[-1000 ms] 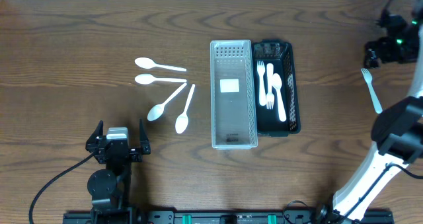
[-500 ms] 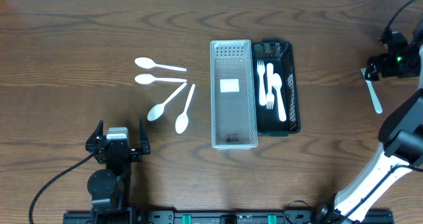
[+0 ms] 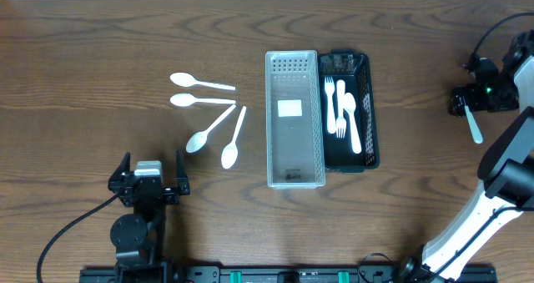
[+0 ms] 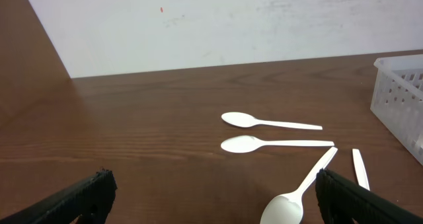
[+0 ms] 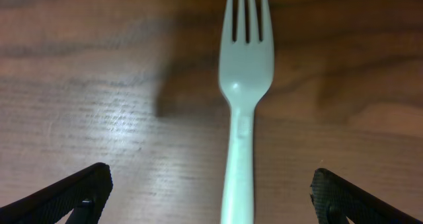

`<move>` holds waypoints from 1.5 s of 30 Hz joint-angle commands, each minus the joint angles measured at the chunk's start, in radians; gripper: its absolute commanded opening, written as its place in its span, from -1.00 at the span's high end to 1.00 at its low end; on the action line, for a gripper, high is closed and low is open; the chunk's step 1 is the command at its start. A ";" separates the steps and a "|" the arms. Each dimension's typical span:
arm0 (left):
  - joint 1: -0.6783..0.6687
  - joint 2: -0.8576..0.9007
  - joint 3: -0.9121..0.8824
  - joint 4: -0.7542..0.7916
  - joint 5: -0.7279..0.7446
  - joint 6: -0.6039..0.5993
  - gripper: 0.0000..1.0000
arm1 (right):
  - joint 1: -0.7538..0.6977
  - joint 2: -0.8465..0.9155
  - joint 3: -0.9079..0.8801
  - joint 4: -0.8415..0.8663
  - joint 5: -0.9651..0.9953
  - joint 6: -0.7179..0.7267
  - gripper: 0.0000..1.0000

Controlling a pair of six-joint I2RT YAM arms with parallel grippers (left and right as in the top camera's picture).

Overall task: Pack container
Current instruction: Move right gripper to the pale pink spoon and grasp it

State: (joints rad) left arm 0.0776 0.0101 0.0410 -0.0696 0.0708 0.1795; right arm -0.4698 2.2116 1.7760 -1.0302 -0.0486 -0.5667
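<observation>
Clear bin (image 3: 294, 154) beside black tray (image 3: 370, 108), spoons (image 3: 182, 100) left

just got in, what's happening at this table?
The right hand hovers open over a lone white plastic fork, not gripping it. Other forks lie in the black slotted tray; the clear plastic bin beside it holds no cutlery. Four white plastic spoons lie to its left. The left hand sits open, idle.

Four white spoons (image 3: 182, 80) on the left of the desk (image 3: 83, 66), one clear basket (image 3: 293, 62), one black tray (image 3: 371, 124) with three white utensils (image 3: 355, 137), one lone fork (image 5: 246, 72) far right.
</observation>
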 commanded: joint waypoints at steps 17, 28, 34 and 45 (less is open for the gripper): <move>0.005 -0.005 -0.029 -0.011 -0.004 -0.008 -0.96 | 0.005 0.040 -0.013 0.035 0.000 -0.014 -0.99; 0.005 -0.005 -0.029 -0.011 -0.004 -0.008 -0.96 | 0.005 0.104 -0.013 0.031 0.031 -0.014 -0.98; 0.005 -0.005 -0.029 -0.011 -0.004 -0.008 -0.96 | 0.005 0.115 -0.013 0.032 0.036 -0.014 -0.95; 0.005 -0.005 -0.029 -0.011 -0.004 -0.008 -0.96 | 0.005 0.115 -0.013 0.045 0.045 0.021 0.45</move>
State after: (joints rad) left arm 0.0776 0.0101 0.0410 -0.0696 0.0704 0.1795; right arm -0.4679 2.2910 1.7721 -0.9913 -0.0078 -0.5682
